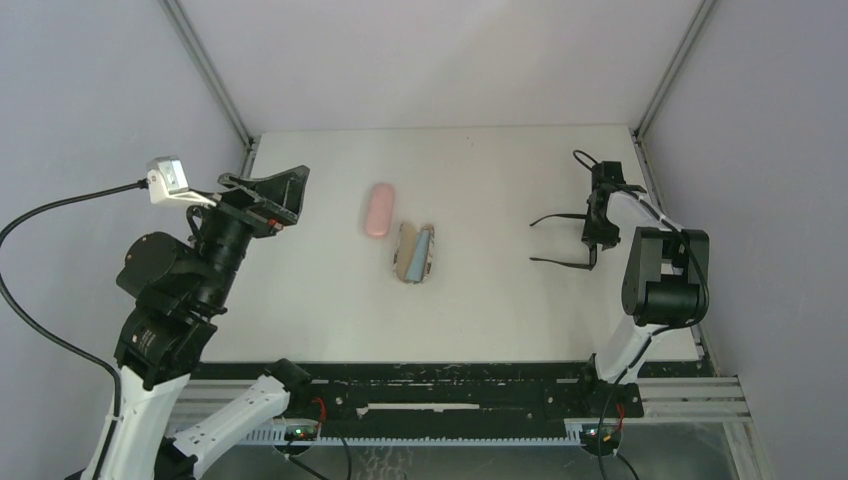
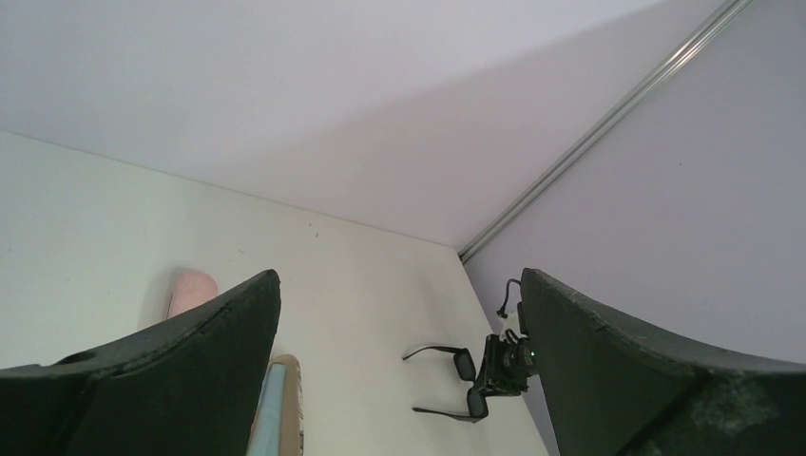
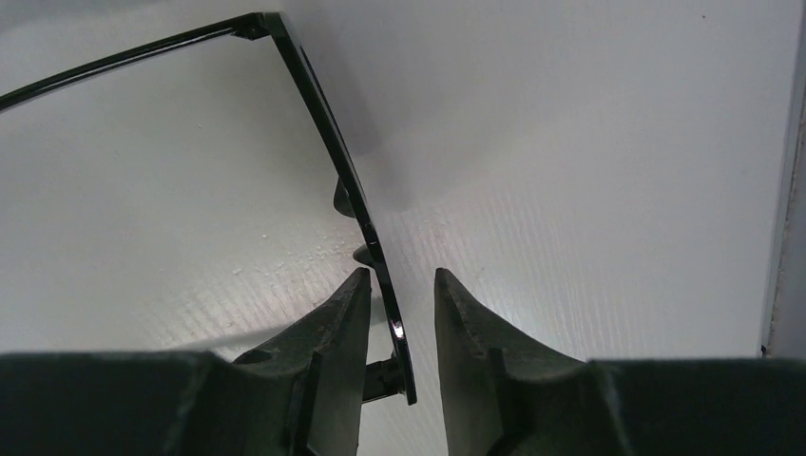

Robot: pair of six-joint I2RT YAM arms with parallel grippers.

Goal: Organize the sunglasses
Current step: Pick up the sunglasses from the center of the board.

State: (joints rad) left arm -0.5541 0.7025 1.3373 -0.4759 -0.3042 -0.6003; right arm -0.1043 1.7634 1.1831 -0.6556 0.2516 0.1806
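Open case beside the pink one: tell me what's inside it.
A light-blue cloth lies inside the open case, on its tan lining. Anything beneath the cloth is hidden.

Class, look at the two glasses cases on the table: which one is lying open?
The tan-lined case: it lies open, lining upward, with a light-blue cloth inside. The pink case beside it is shut.

No legible text, labels or numbers anywhere.
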